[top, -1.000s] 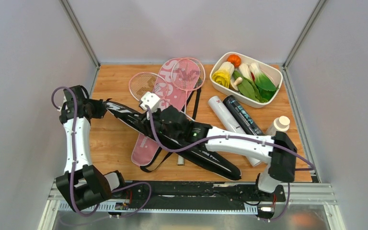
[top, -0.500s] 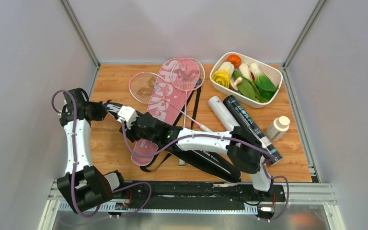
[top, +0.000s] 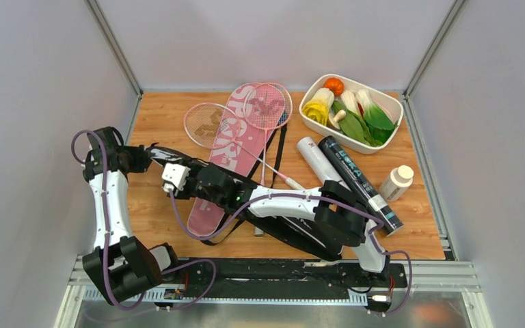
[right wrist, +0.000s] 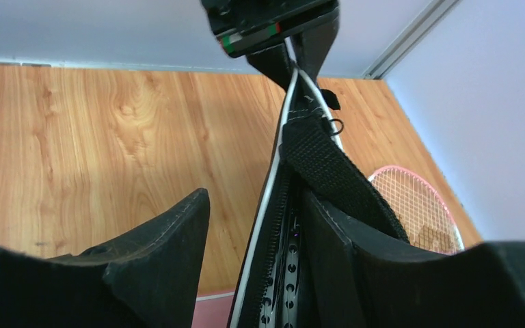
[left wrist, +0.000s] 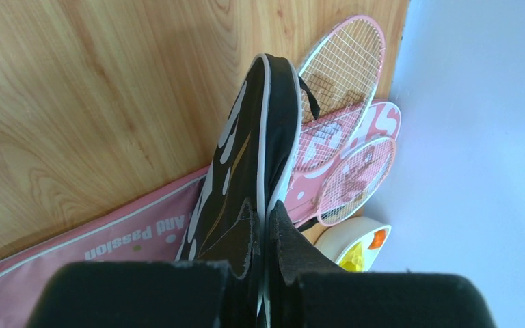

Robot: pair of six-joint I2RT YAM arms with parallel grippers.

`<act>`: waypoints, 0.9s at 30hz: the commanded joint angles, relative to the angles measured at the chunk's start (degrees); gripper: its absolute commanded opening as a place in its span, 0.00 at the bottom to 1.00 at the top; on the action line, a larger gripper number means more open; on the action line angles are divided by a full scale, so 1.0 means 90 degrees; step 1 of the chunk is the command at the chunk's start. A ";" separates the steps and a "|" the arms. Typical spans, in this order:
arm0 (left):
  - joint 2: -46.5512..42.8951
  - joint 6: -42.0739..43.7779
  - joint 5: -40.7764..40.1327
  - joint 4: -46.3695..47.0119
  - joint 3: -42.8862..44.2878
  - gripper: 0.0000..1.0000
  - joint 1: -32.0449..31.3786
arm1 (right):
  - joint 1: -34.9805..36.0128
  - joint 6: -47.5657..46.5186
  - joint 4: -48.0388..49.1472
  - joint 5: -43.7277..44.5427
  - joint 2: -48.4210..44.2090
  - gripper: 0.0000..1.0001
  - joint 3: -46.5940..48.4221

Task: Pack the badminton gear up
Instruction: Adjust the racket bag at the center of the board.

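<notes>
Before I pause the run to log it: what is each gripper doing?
Left gripper: shut on the edge of the black cover.
Right gripper: open, fingers astride the black cover's zipper edge, not clamped.

white arm links (top: 106,205), black joints, purple cables, perhaps foam-padded black fingers (right wrist: 157,253).

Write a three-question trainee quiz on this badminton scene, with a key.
1. True or false: the left gripper is shut on the black cover.
2. How many pink rackets lie on the table?
3. The two tubes lie nearest: A) the small bottle B) the left arm C) the pink cover

Key: 1 true; 2 two; 3 A
</notes>
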 commanded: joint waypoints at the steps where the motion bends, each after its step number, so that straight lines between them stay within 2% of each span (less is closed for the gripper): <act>1: -0.0141 -0.0179 0.0504 -0.0433 0.0133 0.00 0.0125 | -0.0150 -0.1063 0.0865 -0.0622 -0.0437 0.59 -0.0317; 6: -0.0193 -0.0143 0.0480 -0.0471 0.0195 0.00 0.0141 | -0.0145 -0.1753 0.1077 -0.1082 -0.0581 0.57 -0.0573; 12: -0.0162 -0.0121 0.0493 -0.0593 0.0223 0.00 0.0147 | -0.0126 -0.2435 0.1569 -0.1051 -0.0680 0.57 -0.0882; 24: -0.0174 -0.0053 0.0438 -0.0753 0.0240 0.00 0.0150 | -0.0169 -0.2984 0.1322 -0.0814 -0.0047 0.62 -0.0009; 27: -0.0169 -0.0074 0.0495 -0.0746 0.0232 0.00 0.0150 | -0.0183 -0.2955 0.1057 -0.0925 0.0161 0.57 0.0251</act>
